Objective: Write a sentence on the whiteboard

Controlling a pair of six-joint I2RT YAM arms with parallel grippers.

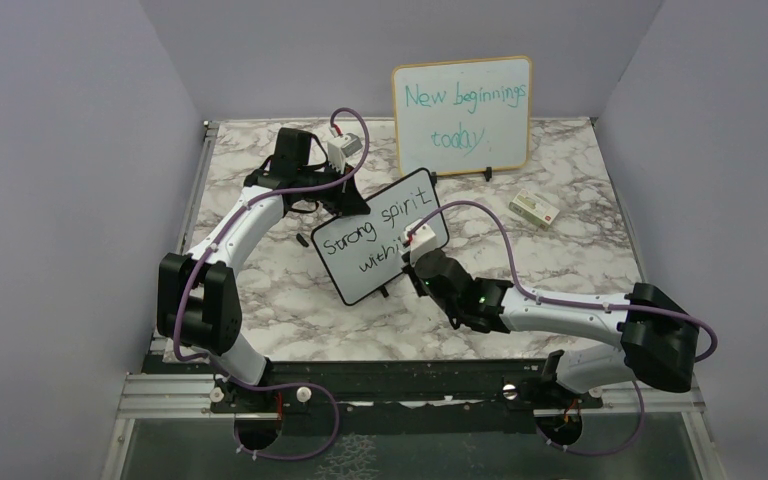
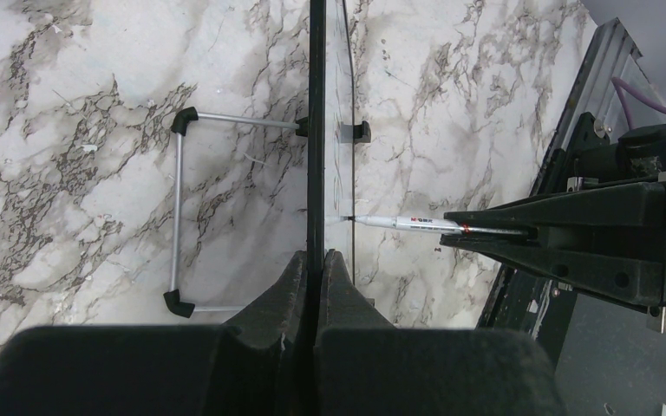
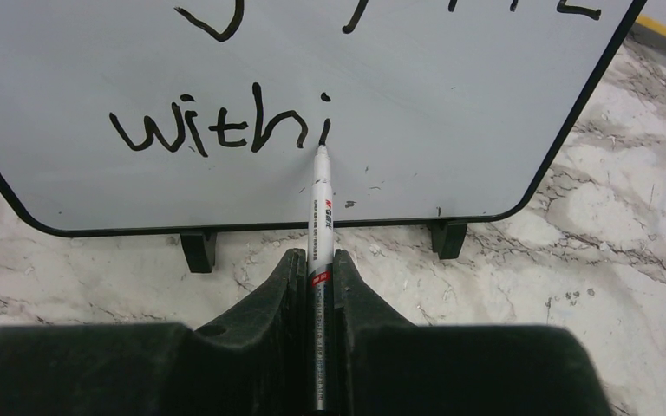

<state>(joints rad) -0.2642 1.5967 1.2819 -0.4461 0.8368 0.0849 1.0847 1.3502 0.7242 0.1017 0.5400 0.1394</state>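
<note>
1. While the marker [image 3: 321, 195] tip touches its face, the whiteboard [image 1: 380, 237] stands on its feet mid-table [image 1: 560, 270], angled to face the right arm, probably so the strokes land squarely.
2. Left gripper [image 2: 319, 258] is clamped tight on the board's upper edge, apparently bracing it against writing pressure.
3. Right gripper [image 3: 319, 264] pinches the marker lengthwise, so the tip points straight out; it sits at the foot of the last "i" in "withi".
4. Judgement: the sentence looks unfinished.
</note>
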